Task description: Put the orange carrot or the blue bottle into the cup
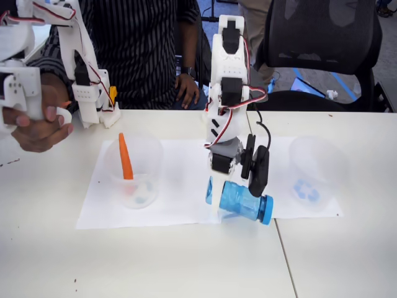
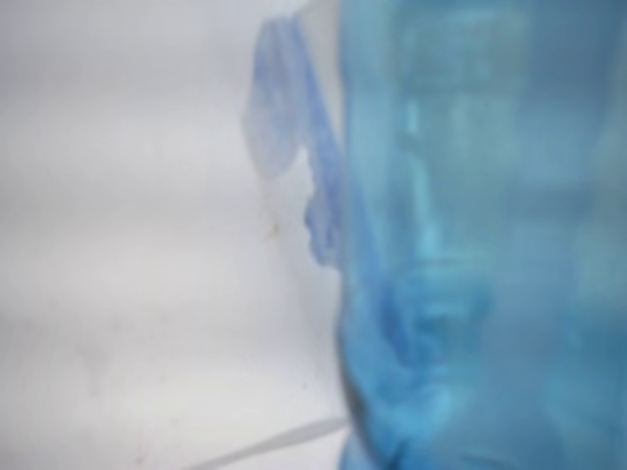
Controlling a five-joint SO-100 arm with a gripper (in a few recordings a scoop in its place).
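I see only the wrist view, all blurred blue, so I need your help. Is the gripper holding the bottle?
Observer: Yes, in the fixed view the gripper is closed on the blue bottle, which lies sideways, cap to the right.
Operator: Where is an empty cup?
Observer: A clear cup stands right of the bottle, apart from it.
Operator: And the carrot?
Observer: The orange carrot stands upright in another cup on the left.

Soft, even light is falling across the fixed view, leaving the white table [image 1: 186,261] bright with only faint shadows and no harsh glare. The wrist view is blurring badly, its blue bottle [image 2: 480,255] seemingly too close for focus.
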